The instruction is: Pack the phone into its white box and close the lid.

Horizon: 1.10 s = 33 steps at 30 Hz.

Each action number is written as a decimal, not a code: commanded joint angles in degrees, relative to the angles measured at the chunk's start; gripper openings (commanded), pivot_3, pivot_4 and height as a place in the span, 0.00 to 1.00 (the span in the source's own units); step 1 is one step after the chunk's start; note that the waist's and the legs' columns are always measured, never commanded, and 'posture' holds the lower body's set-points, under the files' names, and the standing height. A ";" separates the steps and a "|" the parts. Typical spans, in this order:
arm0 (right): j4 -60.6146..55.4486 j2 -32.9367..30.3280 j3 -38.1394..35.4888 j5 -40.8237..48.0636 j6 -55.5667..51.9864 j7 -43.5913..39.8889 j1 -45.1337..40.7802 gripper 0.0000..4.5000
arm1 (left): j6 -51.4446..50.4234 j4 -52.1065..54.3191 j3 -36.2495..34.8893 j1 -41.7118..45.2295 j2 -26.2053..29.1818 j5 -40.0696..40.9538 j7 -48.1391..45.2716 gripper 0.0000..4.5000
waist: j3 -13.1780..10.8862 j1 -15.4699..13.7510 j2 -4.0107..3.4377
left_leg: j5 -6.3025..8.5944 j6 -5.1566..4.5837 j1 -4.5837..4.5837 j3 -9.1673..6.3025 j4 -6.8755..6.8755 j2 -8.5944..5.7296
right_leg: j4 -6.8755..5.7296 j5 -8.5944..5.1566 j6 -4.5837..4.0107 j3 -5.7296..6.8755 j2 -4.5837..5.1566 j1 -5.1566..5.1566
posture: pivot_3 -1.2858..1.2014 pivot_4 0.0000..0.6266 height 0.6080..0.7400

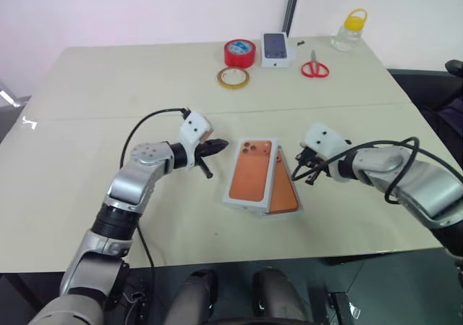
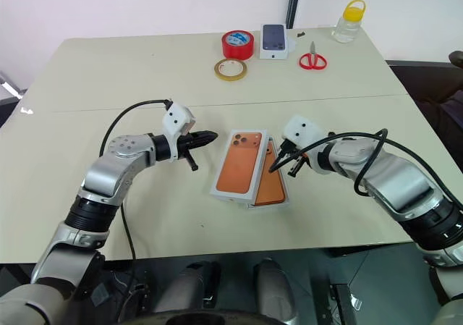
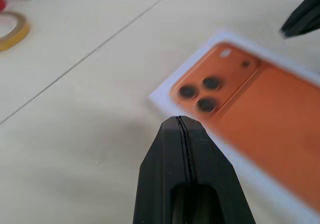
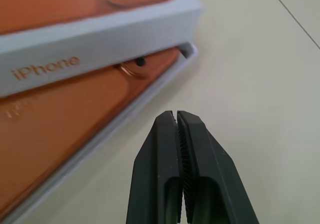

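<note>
Worktop (image 1: 108, 86): pale, with wide bare room on the left half and along the near edge.

Far edge, middle to right: red tape roll (image 1: 239, 52), tan tape ring (image 1: 234, 77), small printed box (image 1: 275, 50), red scissors (image 1: 315, 68), yellow-capped jar (image 1: 349, 30).

Lid (image 1: 250, 173): orange-printed top, white sides; centre of worktop, lying askew over the white box (image 4: 150, 92), part covering it.

Phone (image 1: 286, 192): orange, inside the box, partly exposed on the right.

Left gripper (image 1: 217, 147): fingers pressed together, empty, just beside the lid's left far corner.

Right gripper (image 2: 277, 167): fingers closed, empty, tips near the box's right edge; contact unclear.
</note>
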<state>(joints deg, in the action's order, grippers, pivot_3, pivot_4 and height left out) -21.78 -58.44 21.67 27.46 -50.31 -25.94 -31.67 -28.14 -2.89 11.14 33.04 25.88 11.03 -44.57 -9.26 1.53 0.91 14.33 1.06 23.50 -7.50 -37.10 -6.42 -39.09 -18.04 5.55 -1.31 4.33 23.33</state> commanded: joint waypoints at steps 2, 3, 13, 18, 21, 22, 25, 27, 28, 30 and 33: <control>-3.07 2.28 -0.91 -4.18 -0.30 -2.03 0.34 0.03 | 2.98 0.09 4.90 0.58 2.24 -4.30 -3.59 0.00 | 0.00 -0.81 0.00 | 0.00 0.00 0.00 0.00 0.00 -0.01 | 0.02 0.00 0.00 -0.01 0.01 -0.01 | 0.52 0.24 1.00; -3.37 2.75 -1.06 -4.76 -0.64 -2.48 0.43 0.03 | 3.43 0.65 5.65 0.28 2.29 -4.21 -4.79 0.00 | 0.00 -0.91 0.00 | 0.00 0.00 0.01 0.00 0.00 -0.05 | 0.02 0.00 0.00 -0.01 0.05 -0.01 | 0.52 0.24 1.00; -5.79 5.17 -1.94 -8.97 -3.62 -6.38 0.91 0.03 | 2.75 4.31 8.71 -1.27 -0.39 -2.00 -11.21 0.00 | 0.00 -0.67 0.01 | 0.00 0.00 0.04 -0.02 0.00 -0.07 | 0.03 0.00 0.00 0.01 0.08 0.01 | 0.52 0.24 1.00; -7.26 3.88 -3.48 -10.04 -4.37 -8.60 2.51 0.03 | 0.98 6.73 8.63 -1.77 -3.41 -0.49 -11.12 0.00 | -0.01 -0.93 0.02 | 0.00 0.00 0.05 -0.02 -0.02 -0.09 | 0.03 0.00 0.00 0.01 0.10 0.00 | 0.52 0.24 1.00; -8.08 3.09 -4.47 -10.55 -4.53 -10.05 3.57 0.03 | -0.11 7.93 8.50 -1.90 -3.92 -0.32 -10.98 0.00 | -0.01 -0.94 0.02 | 0.00 0.00 0.04 -0.03 -0.01 -0.08 | 0.03 0.00 0.00 0.03 0.09 -0.01 | 0.52 0.24 1.00; -8.27 2.88 -4.70 -10.72 -4.56 -10.44 3.86 0.03 | -0.32 8.25 8.54 -1.93 -3.96 -0.30 -10.99 0.00 | -0.01 -0.87 0.01 | 0.00 0.00 0.04 -0.03 -0.01 -0.08 | 0.03 0.00 0.00 0.03 0.09 -0.01 | 0.52 0.24 1.00; -8.65 2.54 -5.30 -11.39 -4.58 -11.44 4.86 0.03 | -0.81 8.97 8.77 -2.14 -4.14 -0.29 -11.06 0.00 | -0.01 -0.75 0.01 | 0.00 0.00 0.04 -0.03 -0.01 -0.08 | 0.02 0.00 0.00 0.02 0.08 0.00 | 0.52 0.24 1.00; -8.84 2.49 -5.47 -11.82 -4.62 -11.97 5.47 0.03 | -0.99 9.17 8.93 -2.28 -4.17 -0.33 -11.21 0.00 | -0.01 -0.80 0.01 | 0.00 0.00 0.03 -0.03 -0.01 -0.07 | 0.02 0.00 0.00 0.02 0.07 0.00 | 0.52 0.24 1.00; -8.90 2.46 -5.46 -12.08 -4.53 -12.14 5.75 0.03 | -1.14 9.24 9.01 -2.32 -4.22 -0.31 -11.28 0.00 | -0.01 -0.81 0.01 | 0.00 0.00 0.03 -0.03 -0.01 -0.07 | 0.02 0.00 0.00 0.02 0.07 0.00 | 0.52 0.24 1.00; -8.80 2.56 -5.42 -12.65 -4.36 -12.38 6.13 0.03 | -1.35 9.33 9.15 -2.35 -4.26 -0.24 -11.49 0.00 | -0.01 -0.85 0.01 | 0.00 0.00 0.03 -0.03 -0.02 -0.08 | 0.02 0.00 0.00 0.02 0.08 -0.01 | 0.52 0.24 1.00; -8.50 3.04 -5.59 -13.47 -4.57 -12.55 6.43 0.03 | -1.54 9.42 9.18 -2.43 -4.31 -0.26 -11.59 0.00 | -0.01 -0.85 0.01 | 0.00 0.00 0.03 -0.03 -0.02 -0.07 | 0.02 0.00 0.00 0.03 0.08 -0.01 | 0.52 0.24 1.00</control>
<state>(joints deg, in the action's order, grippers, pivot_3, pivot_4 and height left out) -27.90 -55.70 17.10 14.14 -55.42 -37.92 -25.27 -29.86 3.77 19.71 30.48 22.12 9.46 -55.67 -9.27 0.67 0.93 14.33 1.06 23.53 -7.53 -37.11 -6.50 -39.06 -18.04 5.55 -1.28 4.41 23.32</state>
